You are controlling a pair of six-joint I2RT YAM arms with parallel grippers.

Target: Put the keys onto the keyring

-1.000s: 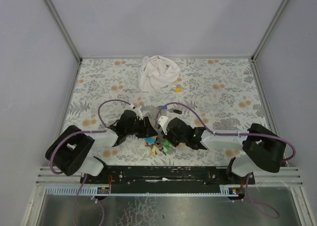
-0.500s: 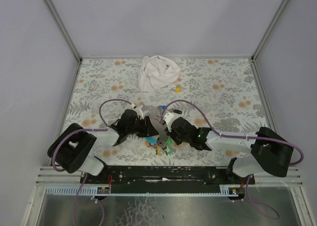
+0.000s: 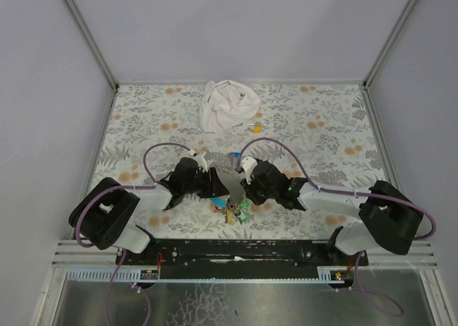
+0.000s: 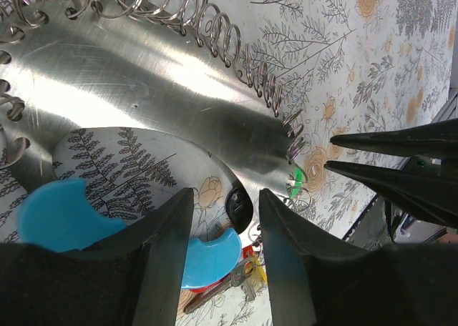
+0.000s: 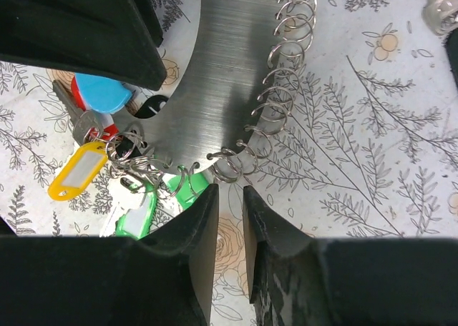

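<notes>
**A:** Left hand looks clenched on the lower tip of the keyring, the steel crescent with split rings along its outer edge. It holds the keyring tilted, off the desk. The contact itself is hidden behind its own fingers.

**B:** Right hand?

**A:** Released. Tips a little apart, nothing between them, nosed up just beside one end ring.

**B:** And the keys?

**A:** Bunched under the keyring's low end: blue-capped key, green ones, a yellow tag. They look hung off the last rings, but the links are too tangled to read.

**B:** What goes wrong from here?

**A:** Three things, my judgement.
- The ring wire is thin and springy. Narrow tips closing on it may skid off, or only nudge it aside.
- Any push there levers the keyring about the left hand's edge-hold. It could twist or drop, and the bunch goes with it.
- The hanging bunch sits close to the right tips. A low approach could snag the tag or a green key.

**B:** Guard against it?

**A:** Slow, square closure on the ring, and a firm left hold.
</notes>
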